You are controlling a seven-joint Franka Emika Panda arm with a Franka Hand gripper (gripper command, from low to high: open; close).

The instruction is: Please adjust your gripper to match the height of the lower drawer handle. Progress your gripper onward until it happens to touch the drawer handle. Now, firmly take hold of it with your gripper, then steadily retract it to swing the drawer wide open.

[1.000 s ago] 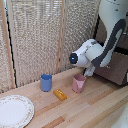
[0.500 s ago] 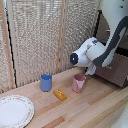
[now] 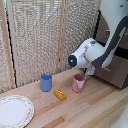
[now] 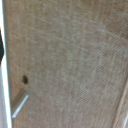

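The big white and grey arm is reaching toward the dark brown cabinet at the exterior view's right. A white plate, a blue cup, a pink cup and a small orange thing are lying on the wooden table beside the cabinet. The gripper is hiding behind the arm, so I cannot tell whether its fingers are apart. In the wrist view a slim silver bar is showing, probably the lower drawer handle, against a blurred brown surface. In my judgement, an advance at the wrong height is risking a hit on the cabinet front.
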